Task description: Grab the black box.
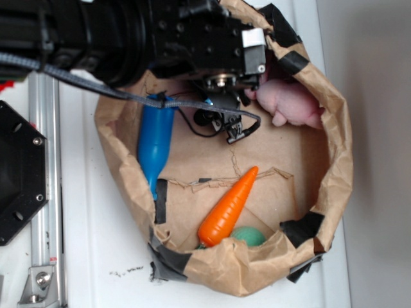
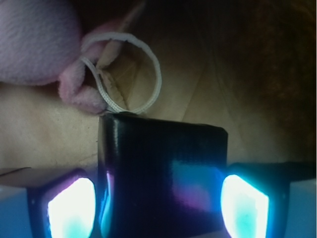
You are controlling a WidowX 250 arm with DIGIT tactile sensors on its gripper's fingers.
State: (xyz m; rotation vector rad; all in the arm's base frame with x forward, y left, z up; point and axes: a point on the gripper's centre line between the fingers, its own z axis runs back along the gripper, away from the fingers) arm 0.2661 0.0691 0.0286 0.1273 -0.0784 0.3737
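Observation:
The black box (image 2: 163, 158) is glossy and dark and stands on the brown paper floor, filling the low middle of the wrist view. My gripper (image 2: 158, 203) straddles it. The left finger (image 2: 72, 206) and the right finger (image 2: 245, 203) sit tight against its two sides. In the exterior view the gripper (image 1: 221, 83) is low inside the paper bag (image 1: 337, 147) at its far side, and the arm hides the box there.
A pink plush toy (image 1: 292, 102) lies right beside the gripper; its white loop (image 2: 129, 74) lies just beyond the box. A blue bottle (image 1: 156, 138), an orange carrot (image 1: 229, 206) and a green ball (image 1: 249, 236) lie in the bag. A black hexagonal plate (image 1: 19, 173) sits outside on the left.

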